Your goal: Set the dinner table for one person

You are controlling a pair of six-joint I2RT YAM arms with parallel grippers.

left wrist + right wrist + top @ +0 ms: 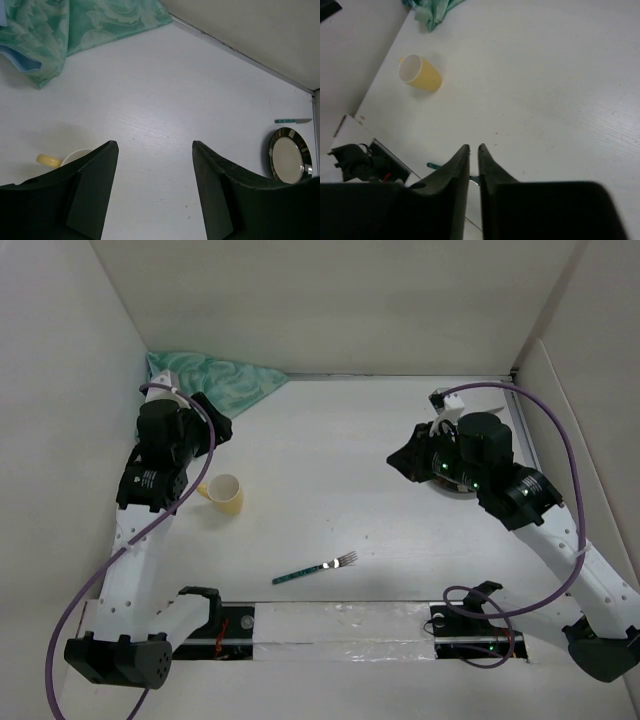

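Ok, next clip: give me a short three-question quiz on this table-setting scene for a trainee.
1. True or false: the fork lies on the green cloth.
2. Of the left gripper and the right gripper, which is open? A) left B) right C) both
3. Fill in: the yellow mug stands nearest the ___ arm.
Key: 1 false, it lies on the bare dinner table, far from the green cloth; 2 A, the right gripper is shut on nothing; 3 left.

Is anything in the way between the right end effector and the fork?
Nothing visible. Only bare table lies between the right end effector and the fork; the mug sits well off to the left.
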